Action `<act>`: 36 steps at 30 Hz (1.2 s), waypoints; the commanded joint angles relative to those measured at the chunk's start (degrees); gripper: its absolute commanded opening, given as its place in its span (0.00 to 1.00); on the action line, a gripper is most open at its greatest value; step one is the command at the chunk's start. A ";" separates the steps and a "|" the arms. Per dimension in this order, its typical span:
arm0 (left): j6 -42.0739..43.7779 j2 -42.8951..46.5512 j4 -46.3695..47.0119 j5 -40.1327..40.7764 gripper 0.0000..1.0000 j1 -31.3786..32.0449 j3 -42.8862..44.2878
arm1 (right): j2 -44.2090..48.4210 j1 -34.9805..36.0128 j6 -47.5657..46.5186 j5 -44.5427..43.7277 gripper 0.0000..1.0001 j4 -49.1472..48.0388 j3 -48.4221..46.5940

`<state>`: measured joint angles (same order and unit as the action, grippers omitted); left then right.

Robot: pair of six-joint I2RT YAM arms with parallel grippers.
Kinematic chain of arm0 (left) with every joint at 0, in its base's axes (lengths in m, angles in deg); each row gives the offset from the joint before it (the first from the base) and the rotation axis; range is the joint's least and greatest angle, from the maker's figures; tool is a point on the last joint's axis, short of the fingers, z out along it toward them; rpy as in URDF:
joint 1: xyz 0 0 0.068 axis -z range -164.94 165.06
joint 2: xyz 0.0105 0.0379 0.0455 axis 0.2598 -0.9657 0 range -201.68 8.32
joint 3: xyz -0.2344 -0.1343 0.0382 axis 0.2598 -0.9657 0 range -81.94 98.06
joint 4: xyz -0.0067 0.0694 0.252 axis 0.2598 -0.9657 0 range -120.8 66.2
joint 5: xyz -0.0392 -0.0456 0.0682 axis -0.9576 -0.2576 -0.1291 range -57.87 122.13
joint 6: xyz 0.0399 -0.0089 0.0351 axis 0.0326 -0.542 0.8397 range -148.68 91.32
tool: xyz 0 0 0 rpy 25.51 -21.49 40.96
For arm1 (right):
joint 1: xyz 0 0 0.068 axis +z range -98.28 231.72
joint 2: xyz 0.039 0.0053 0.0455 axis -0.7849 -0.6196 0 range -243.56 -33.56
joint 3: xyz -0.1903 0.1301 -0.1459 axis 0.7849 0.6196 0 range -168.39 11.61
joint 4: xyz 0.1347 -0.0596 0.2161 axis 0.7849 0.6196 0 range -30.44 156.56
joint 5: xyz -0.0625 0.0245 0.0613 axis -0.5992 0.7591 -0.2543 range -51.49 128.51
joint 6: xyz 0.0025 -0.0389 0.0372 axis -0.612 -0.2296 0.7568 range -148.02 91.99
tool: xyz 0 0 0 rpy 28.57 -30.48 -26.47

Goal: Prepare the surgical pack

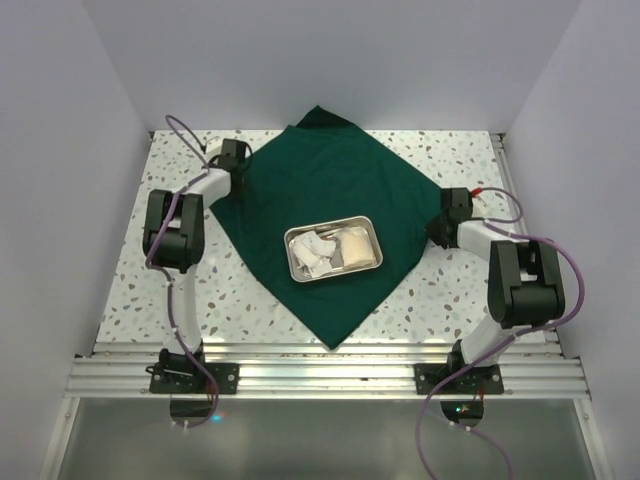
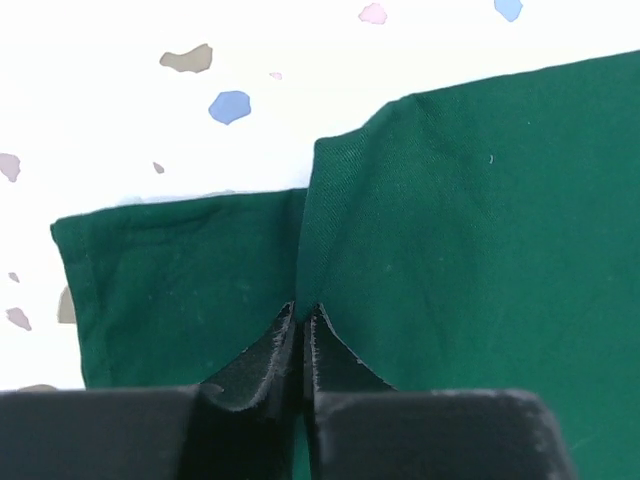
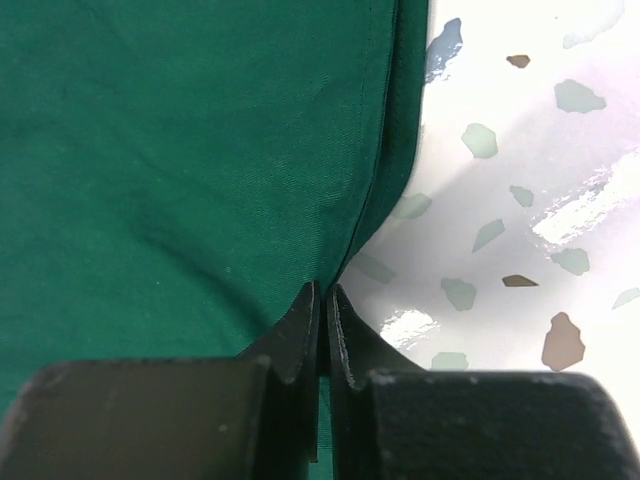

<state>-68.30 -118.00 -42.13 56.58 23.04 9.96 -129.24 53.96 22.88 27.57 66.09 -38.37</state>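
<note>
While the steel tray (image 1: 377, 250) rests on the green drape (image 1: 330, 180), the left fingers (image 2: 262, 362) and right fingers (image 3: 297, 330) are closed, pinching its corners near the tabletop (image 1: 450, 150) side edges.

The drape (image 1: 330, 190) is lying across the middle of the bench (image 1: 450, 300). The tray (image 1: 289, 255) is sitting on it at frame centre, with gauze pads (image 1: 312, 252) lying inside. The left tool (image 2: 303, 312) is gripping the drape's left corner, and the right tool (image 3: 324, 290) is gripping its right corner.
</note>
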 commanded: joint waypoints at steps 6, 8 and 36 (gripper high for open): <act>3.50 9.41 -5.75 5.95 0.61 -1.57 -6.72 | 6.02 0.83 -6.59 -1.71 0.39 3.66 -2.49; 3.05 13.81 -5.49 6.84 0.74 -1.49 -10.31 | 7.52 2.58 -10.80 -5.11 0.50 5.59 -4.77; 9.47 45.37 24.65 -24.10 0.79 2.82 -51.64 | -7.06 22.46 -35.34 10.25 0.49 18.35 -21.13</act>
<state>-59.49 -74.44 -25.47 34.96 25.65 -40.49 -136.02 76.18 -11.57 40.75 81.78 -56.95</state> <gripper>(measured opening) 0.793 0.493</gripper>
